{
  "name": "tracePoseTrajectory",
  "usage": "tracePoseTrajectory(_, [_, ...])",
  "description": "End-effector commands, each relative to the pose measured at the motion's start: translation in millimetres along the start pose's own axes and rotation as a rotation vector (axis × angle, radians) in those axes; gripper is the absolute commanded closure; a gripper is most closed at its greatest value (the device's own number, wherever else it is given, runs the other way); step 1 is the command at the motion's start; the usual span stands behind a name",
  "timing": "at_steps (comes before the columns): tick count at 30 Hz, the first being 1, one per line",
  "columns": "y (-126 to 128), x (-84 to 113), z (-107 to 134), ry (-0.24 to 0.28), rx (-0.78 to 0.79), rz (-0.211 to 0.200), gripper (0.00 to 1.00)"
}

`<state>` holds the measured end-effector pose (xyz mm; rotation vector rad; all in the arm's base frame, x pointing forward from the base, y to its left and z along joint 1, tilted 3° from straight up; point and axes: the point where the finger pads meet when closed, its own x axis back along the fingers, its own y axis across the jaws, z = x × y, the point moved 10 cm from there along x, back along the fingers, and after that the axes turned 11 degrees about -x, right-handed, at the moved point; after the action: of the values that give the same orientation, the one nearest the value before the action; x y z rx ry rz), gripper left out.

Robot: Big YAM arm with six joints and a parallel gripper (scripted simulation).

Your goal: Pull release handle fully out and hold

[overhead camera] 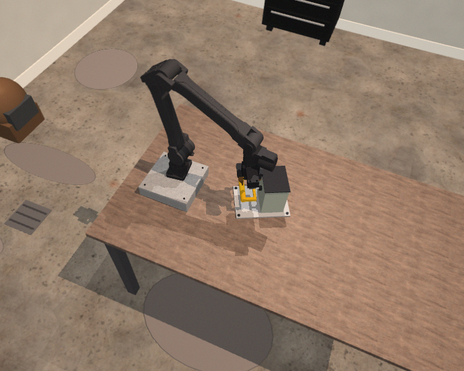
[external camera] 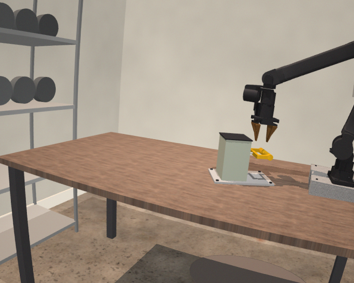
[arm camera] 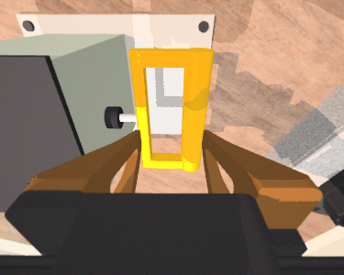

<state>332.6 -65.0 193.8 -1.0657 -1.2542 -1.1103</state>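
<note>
The yellow loop-shaped release handle [overhead camera: 248, 198] [external camera: 262, 153] [arm camera: 196, 110] sticks out of a pale green box [overhead camera: 273, 197] [external camera: 233, 158] [arm camera: 94, 78] with a black top. A thin white rod [arm camera: 127, 117] joins the handle to the box. The box stands on a light baseplate [overhead camera: 244, 214] [external camera: 257, 182] [arm camera: 116, 23] on the wooden table [overhead camera: 344, 247] [external camera: 125, 164]. My gripper [overhead camera: 243, 182] [external camera: 263, 140] [arm camera: 172, 137] is open and empty. It points down a little above the handle without touching it. In the wrist view its orange fingers straddle the near end of the handle's grip bar.
The arm's grey base block [overhead camera: 172, 187] [external camera: 335, 188] sits on the table close to the baseplate. A metal shelf rack [external camera: 33, 106] with grey cylinders stands off the table's far end. A black cabinet [overhead camera: 300, 15] stands by the wall.
</note>
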Motion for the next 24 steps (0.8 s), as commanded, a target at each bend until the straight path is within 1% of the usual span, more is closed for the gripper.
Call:
tracePoseTrajectory(1, [-2, -8.9, -2, 0.004, -0.015, 0.004, 0.52])
tracePoseTrajectory(11, [-2, -10.2, -2, 0.004, -0.015, 0.004, 0.52])
tracePoseTrajectory(13, [-6, -15.7, -1, 0.008, -0.014, 0.013, 0.52])
tracePoseTrajectory(21, [-6, -15.7, -1, 0.008, -0.014, 0.013, 0.52])
tracePoseTrajectory(24, [-11, -21.3, 1, 0.011, -0.014, 0.022, 0.52])
